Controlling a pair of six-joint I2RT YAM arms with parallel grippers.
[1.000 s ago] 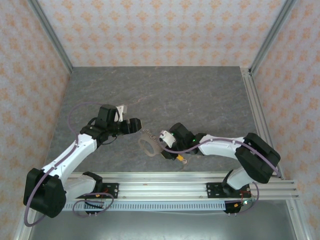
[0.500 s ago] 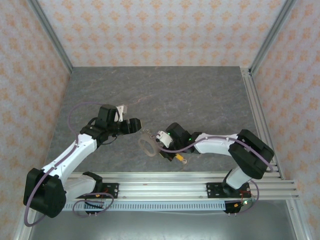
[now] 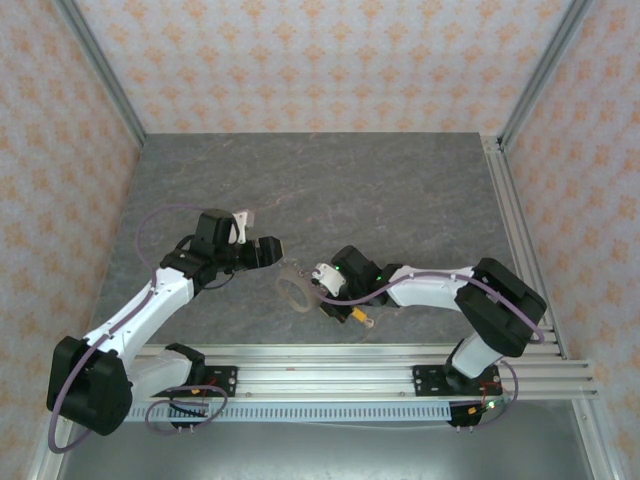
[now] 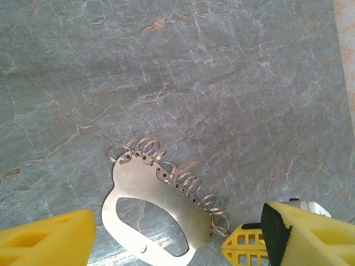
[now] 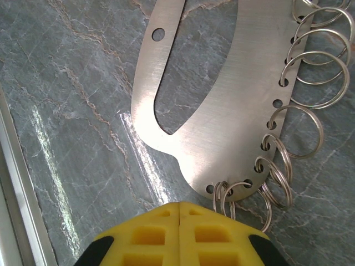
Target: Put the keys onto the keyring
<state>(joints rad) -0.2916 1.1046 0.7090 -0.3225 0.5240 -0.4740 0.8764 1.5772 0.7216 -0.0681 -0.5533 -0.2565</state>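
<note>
The keyring (image 4: 161, 185) lay flat on the grey, veined stone-look table (image 4: 233, 77), between the two grippers. It was a thin plate of brushed, silvery metal, rounded like a teardrop, with a long oval cut-out through its middle. A row of small punched holes ran along one edge, and most holes carried a loop of bright wire split ring. In the left wrist view the plate's long axis ran from upper left to lower right, with the ring-bearing edge facing up and to the right.

The left gripper (image 3: 272, 250) hung just above it, released, its spongy yellow pads spread wide to either side of the plate.

The right gripper (image 5: 180, 213) was clenched, its ribbed yellow fingertips pressed together with no gap. They touched the last rings at the plate's narrow end, but whether a ring was nipped between them could not be told.

A tiny key (image 3: 358, 316) lay under the right arm's wrist, its yellow-orange head up-left and its short blade angled toward the near rail.
</note>
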